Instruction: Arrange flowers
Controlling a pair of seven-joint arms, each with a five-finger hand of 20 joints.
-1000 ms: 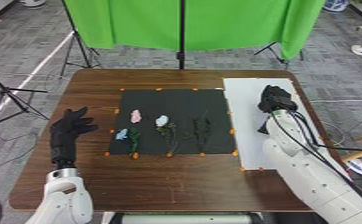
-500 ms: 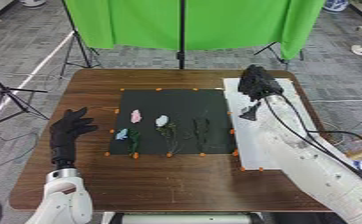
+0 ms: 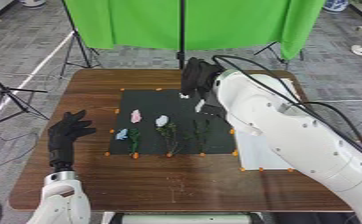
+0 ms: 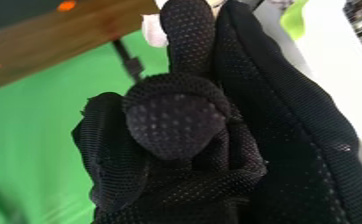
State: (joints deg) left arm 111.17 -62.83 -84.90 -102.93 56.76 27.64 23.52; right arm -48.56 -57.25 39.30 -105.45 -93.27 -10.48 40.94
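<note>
My right hand (image 3: 199,80) is over the back edge of the black mat (image 3: 151,99). A small pale patch lies at its lower end; I cannot tell whether it is held. In the right wrist view the black glove (image 4: 173,120) is close, beside a pinkish-white thing (image 4: 153,31). On the mat lie a pink flower (image 3: 136,116), a white flower (image 3: 162,121) with a leafy stem (image 3: 170,136), a blue flower (image 3: 121,134) beside a green stem (image 3: 134,140), and another dark green stem (image 3: 201,134). My left hand (image 3: 65,132) is open over the table, left of the mat.
A white sheet (image 3: 256,150) lies right of the mat, partly under the right arm. Orange markers line the mat's edges. Behind the brown table (image 3: 160,185) hang a green cloth (image 3: 133,25) and its stand; a tripod stands at the back left.
My right hand has swung left from the white sheet to the mat's back edge, with its arm now across the sheet. The left hand has stayed in place. The mat's flowers have not moved.
</note>
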